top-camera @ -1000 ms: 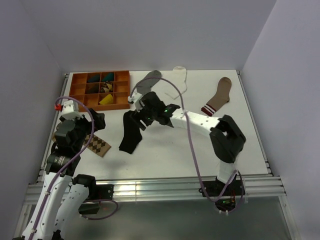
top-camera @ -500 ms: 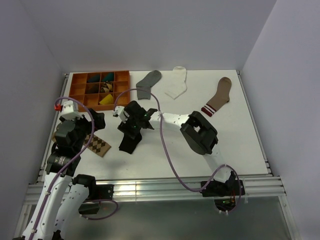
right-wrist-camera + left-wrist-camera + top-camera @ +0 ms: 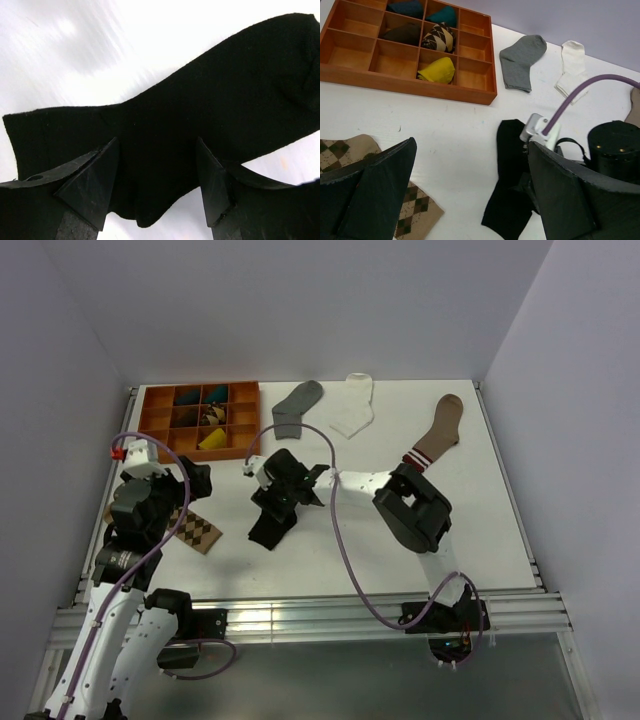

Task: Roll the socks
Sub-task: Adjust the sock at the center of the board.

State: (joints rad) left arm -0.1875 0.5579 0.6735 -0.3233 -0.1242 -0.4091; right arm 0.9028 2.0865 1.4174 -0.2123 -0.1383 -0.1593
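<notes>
The black sock (image 3: 268,531) (image 3: 200,100) (image 3: 510,210) lies flat on the white table, left of centre. My right gripper (image 3: 277,510) (image 3: 157,150) is down on it, open, with the sock's near edge bunched between the fingers (image 3: 95,180). The grey sock (image 3: 297,405) (image 3: 520,62) and the white sock (image 3: 353,410) (image 3: 570,67) lie flat side by side at the back. My left gripper (image 3: 152,508) (image 3: 472,150) hangs wide open and empty at the left edge, above the table between the diamond-patterned sock and the black sock.
An orange compartment tray (image 3: 160,400) (image 3: 410,86) with several rolled socks sits at the back left. A tan diamond-patterned sock (image 3: 197,532) (image 3: 415,215) lies under my left arm. A brown sock with a striped cuff (image 3: 437,432) lies at the back right.
My right arm has lowered its gripper almost straight down onto the black sock. Its jaws have narrowed a little. The left arm has not moved.
</notes>
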